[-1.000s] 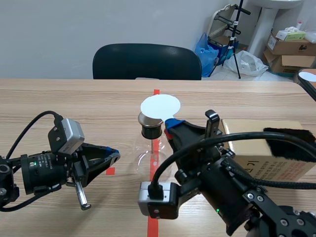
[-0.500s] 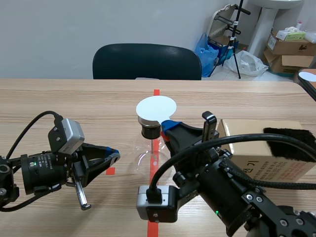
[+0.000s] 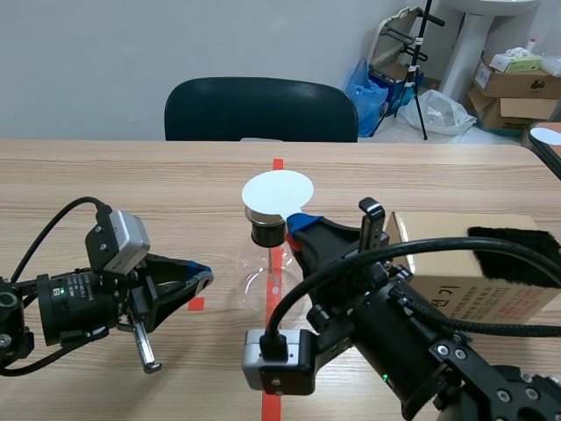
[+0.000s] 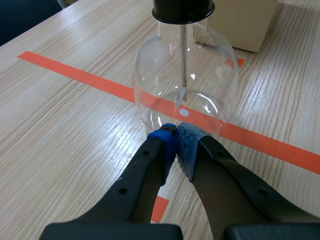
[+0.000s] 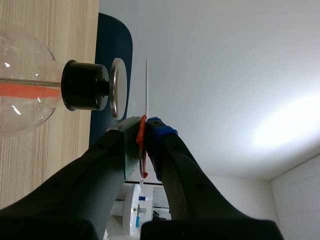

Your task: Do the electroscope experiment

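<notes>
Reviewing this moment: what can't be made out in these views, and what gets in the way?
Scene view: much of the flask, behind the right arm.
Scene view: metal plate's top face, covered by the white disc.
Right wrist view: disc's red handle, mostly buried in the right claw.
Scene view: box print, partly behind a cable.

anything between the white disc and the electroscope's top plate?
Nothing. The right wrist view shows a bare gap between the white disc, held edge-on by the right gripper, and the top plate.
</notes>
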